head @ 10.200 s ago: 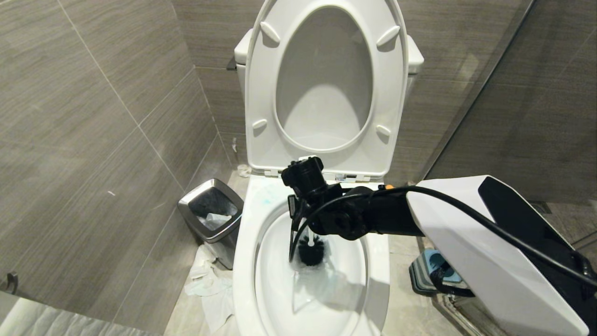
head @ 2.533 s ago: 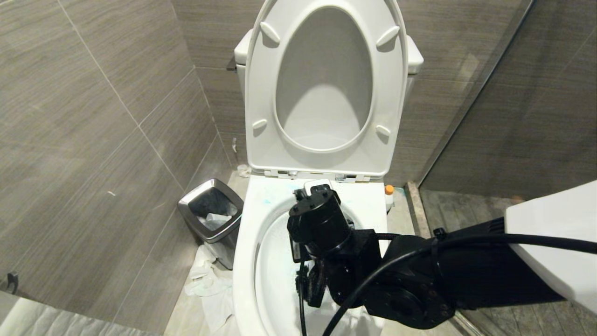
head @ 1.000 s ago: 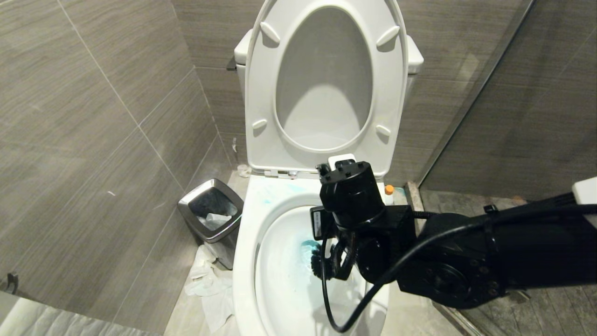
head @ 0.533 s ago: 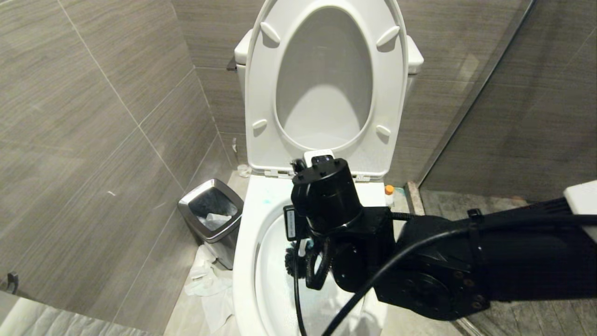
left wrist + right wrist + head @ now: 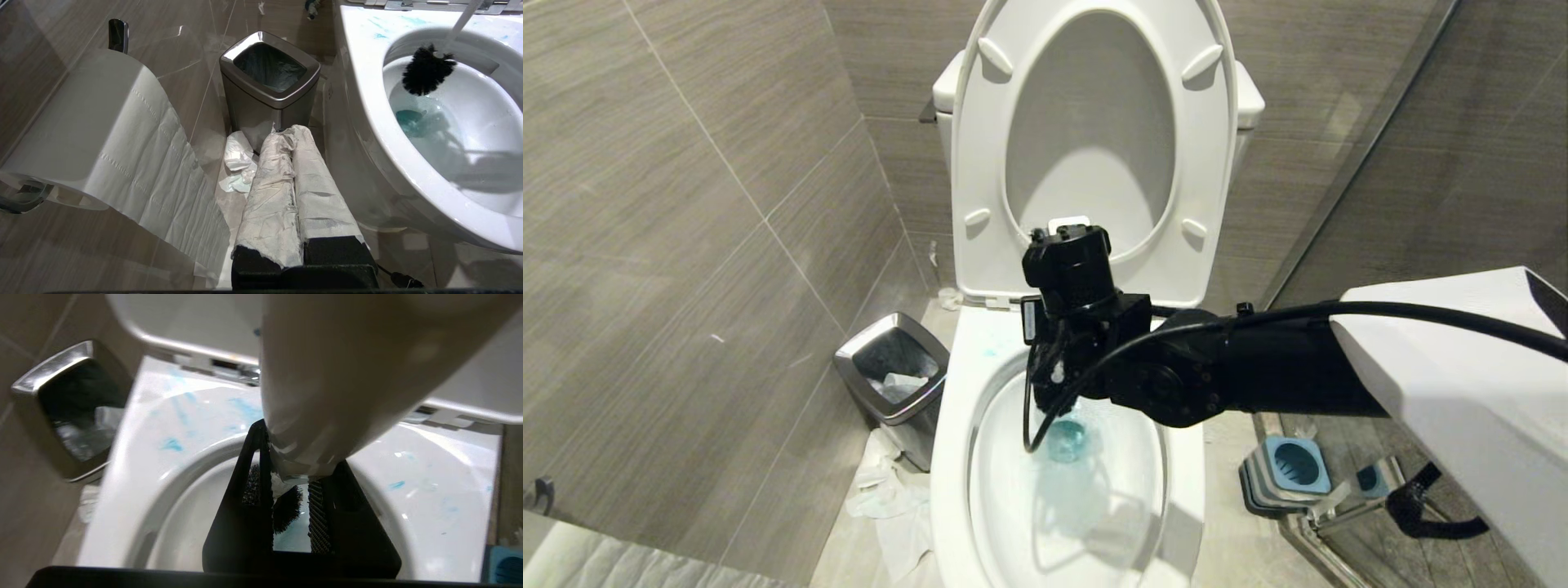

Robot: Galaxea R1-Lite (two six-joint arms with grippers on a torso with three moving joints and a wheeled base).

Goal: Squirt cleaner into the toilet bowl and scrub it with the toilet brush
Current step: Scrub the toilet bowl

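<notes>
The white toilet bowl (image 5: 947, 465) stands open with seat and lid raised. Blue cleaner (image 5: 1066, 437) colours the water at its bottom and streaks the back rim (image 5: 171, 444). My right arm (image 5: 1176, 376) reaches over the bowl from the right. My right gripper (image 5: 300, 465) is shut on the white handle (image 5: 318, 396) of the toilet brush. The dark brush head (image 5: 427, 73) hangs in the air above the blue water (image 5: 410, 120). My left gripper (image 5: 286, 132), its fingers wrapped in white, hangs shut and empty low beside the bowl (image 5: 367, 94).
A steel-rimmed bin (image 5: 894, 367) stands left of the toilet, with crumpled paper (image 5: 886, 498) on the floor before it. The blue-and-grey brush holder (image 5: 1286, 474) sits on the floor to the right. A toilet paper roll (image 5: 94, 130) hangs near my left gripper.
My right arm has risen, carrying the brush head up. The blue water now shows.
</notes>
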